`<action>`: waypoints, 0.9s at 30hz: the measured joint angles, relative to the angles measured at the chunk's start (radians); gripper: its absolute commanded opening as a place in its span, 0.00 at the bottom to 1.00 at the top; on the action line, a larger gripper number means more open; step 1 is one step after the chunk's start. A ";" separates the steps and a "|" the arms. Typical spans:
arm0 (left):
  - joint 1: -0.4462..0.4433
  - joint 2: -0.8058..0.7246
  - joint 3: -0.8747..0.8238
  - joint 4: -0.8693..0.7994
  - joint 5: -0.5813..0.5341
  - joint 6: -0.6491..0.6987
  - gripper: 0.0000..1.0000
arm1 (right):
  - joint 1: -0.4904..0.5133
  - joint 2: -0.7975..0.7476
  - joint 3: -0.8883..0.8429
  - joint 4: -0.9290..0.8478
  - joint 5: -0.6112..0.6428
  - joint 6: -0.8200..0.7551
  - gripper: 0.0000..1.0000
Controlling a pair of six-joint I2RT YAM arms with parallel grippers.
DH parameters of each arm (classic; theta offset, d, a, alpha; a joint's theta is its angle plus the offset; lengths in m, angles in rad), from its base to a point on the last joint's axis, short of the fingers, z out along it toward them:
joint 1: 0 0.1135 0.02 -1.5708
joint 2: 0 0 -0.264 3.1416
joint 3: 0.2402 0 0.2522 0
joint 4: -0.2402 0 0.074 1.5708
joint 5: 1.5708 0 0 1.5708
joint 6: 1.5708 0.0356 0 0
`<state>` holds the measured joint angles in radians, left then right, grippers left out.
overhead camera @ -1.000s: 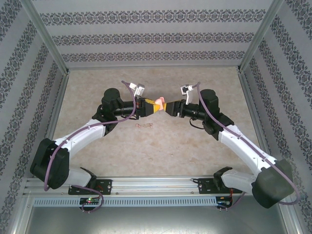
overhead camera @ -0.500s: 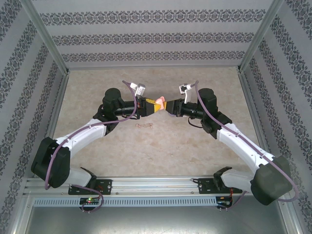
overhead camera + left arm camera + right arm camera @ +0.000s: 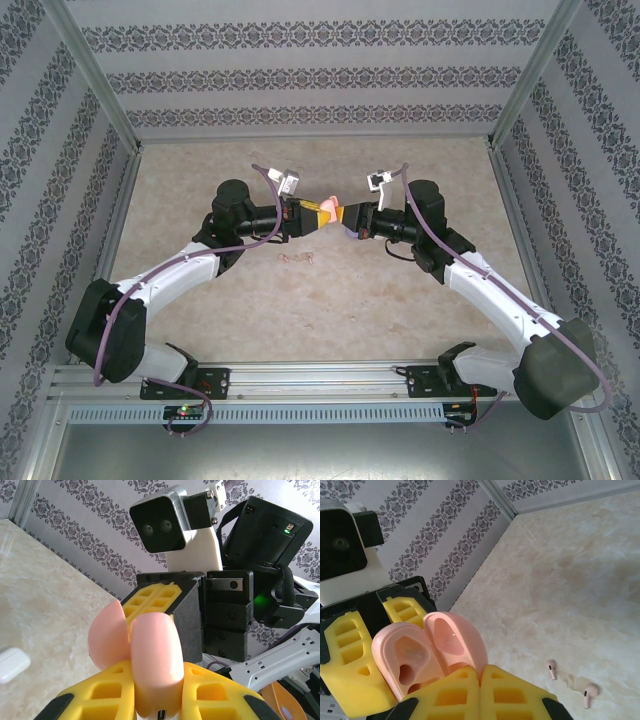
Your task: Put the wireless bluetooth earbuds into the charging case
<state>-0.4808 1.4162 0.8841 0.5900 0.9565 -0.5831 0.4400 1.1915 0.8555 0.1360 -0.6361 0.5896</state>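
Right pincer (image 3: pixel 480 674) has closed at the glossy, rounded pink case (image 3: pixel 451 639).

White arm links (image 3: pixel 175 272), black joints (image 3: pixel 235 205), purple cables (image 3: pixel 105 340); yellow gridded fingers (image 3: pixel 512 695); green LED (image 3: pixel 260 600) lit.

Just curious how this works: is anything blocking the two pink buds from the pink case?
Nothing visible lies between the earbuds on the table and the open charging case held up above. But the left gripper and right gripper are both shut on that case.
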 measured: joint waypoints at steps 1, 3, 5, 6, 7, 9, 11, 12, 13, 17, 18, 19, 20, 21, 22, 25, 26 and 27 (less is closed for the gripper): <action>-0.001 0.000 0.002 0.000 -0.005 0.000 0.10 | 0.001 0.000 0.000 0.001 0.006 0.003 0.00; -0.004 0.000 0.006 -0.007 -0.023 0.004 0.18 | 0.002 0.000 0.000 0.006 0.019 0.008 0.00; -0.005 0.000 0.006 -0.011 -0.039 0.009 0.25 | 0.004 0.000 0.000 0.009 0.035 0.009 0.00; -0.007 0.000 0.006 -0.013 -0.048 0.011 0.27 | 0.008 0.001 0.000 0.011 0.045 0.010 0.00; -0.009 0.000 0.006 -0.016 -0.058 0.013 0.31 | 0.010 0.002 0.000 0.009 0.052 0.010 0.00; -0.010 0.000 0.007 -0.028 -0.083 0.023 0.36 | 0.010 0.004 0.000 0.008 0.068 0.011 0.00; -0.010 0.000 0.007 -0.046 -0.104 0.028 0.43 | 0.010 0.004 0.000 0.007 0.086 0.010 0.00; -0.010 0.000 0.007 -0.054 -0.114 0.032 0.46 | 0.010 0.005 0.000 0.006 0.096 0.011 0.00; -0.010 0.000 0.007 -0.061 -0.125 0.034 0.47 | 0.010 0.006 0.000 0.006 0.103 0.010 0.00; -0.010 0.000 0.007 -0.087 -0.161 0.046 0.56 | 0.010 0.010 0.000 0.002 0.135 0.010 0.00; -0.010 0.000 0.007 -0.090 -0.170 0.050 0.58 | 0.010 0.010 0.000 -0.002 0.143 0.010 0.00; -0.010 -0.001 0.007 -0.094 -0.177 0.053 0.60 | 0.010 0.010 0.000 -0.005 0.148 0.010 0.00; -0.010 -0.003 0.007 -0.100 -0.183 0.056 0.62 | 0.009 0.011 0.000 -0.009 0.153 0.010 0.00; -0.010 -0.008 0.007 -0.108 -0.187 0.059 0.65 | 0.009 0.011 0.000 -0.013 0.159 0.010 0.00; -0.010 -0.013 0.007 -0.114 -0.192 0.061 0.67 | 0.009 0.012 0.000 -0.015 0.163 0.010 0.00; -0.008 -0.038 0.006 -0.129 -0.203 0.070 0.74 | 0.007 0.019 0.001 -0.031 0.177 0.009 0.00; -0.006 -0.047 0.006 -0.134 -0.206 0.073 0.76 | 0.007 0.022 0.004 -0.039 0.181 0.007 0.00; -0.003 -0.056 0.006 -0.137 -0.206 0.079 0.78 | 0.005 0.026 0.009 -0.047 0.184 0.006 0.00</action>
<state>-0.4839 1.3598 0.8902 0.4534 0.7502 -0.5045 0.4446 1.2179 0.8642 0.0891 -0.4522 0.5957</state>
